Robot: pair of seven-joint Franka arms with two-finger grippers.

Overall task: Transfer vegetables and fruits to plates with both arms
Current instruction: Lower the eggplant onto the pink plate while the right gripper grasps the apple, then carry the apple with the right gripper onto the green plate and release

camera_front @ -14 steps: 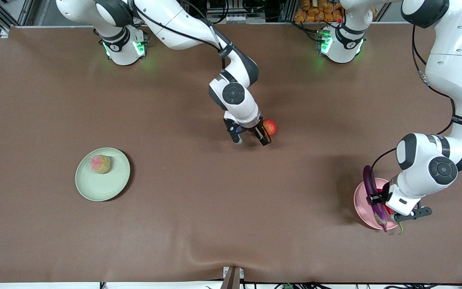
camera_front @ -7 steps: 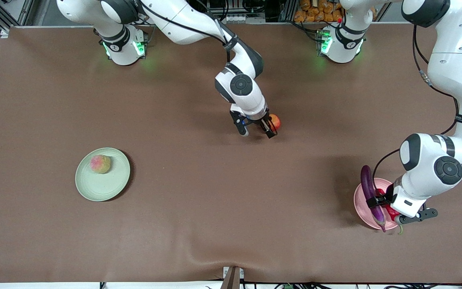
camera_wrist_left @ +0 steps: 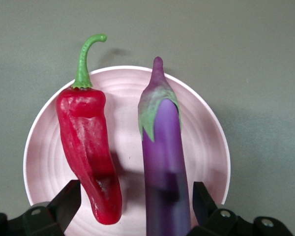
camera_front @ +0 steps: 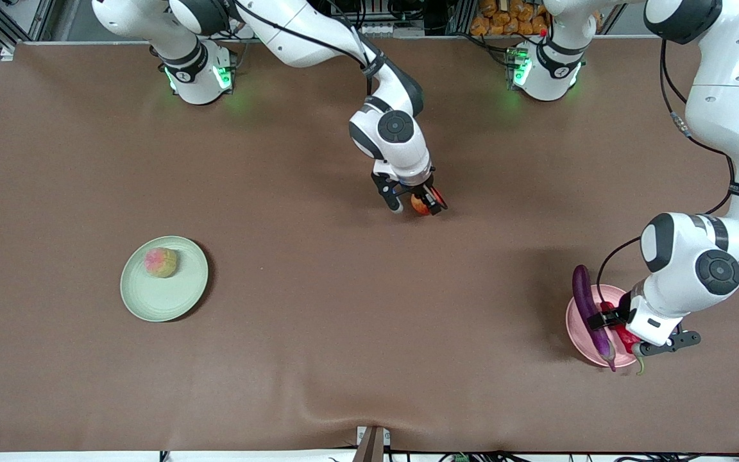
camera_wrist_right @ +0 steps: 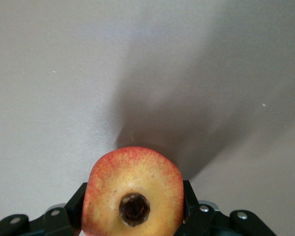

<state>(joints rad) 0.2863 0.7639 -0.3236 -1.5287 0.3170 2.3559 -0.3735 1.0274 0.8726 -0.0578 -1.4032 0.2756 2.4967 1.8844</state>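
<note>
So, quick rundown from my side:
Pink plate: the round pale pink matte plate (camera_front: 576, 328) at my left arm's end has the long glossy purple eggplant (camera_front: 591, 312) and the glossy red chili pepper with a green stem (camera_wrist_left: 88, 147) lying side by side.
Green plate: the round pale green plate (camera_front: 170, 301) off to my right holds the fuzzy pink-greenish peach (camera_front: 160, 262).
Left gripper (camera_front: 626, 333): spread wide over the pink plate, holding nothing.
Right gripper (camera_front: 416, 204): pinched onto the round red-yellow apple (camera_wrist_right: 133, 191) mid-table, stem pit facing my wrist camera.
</note>
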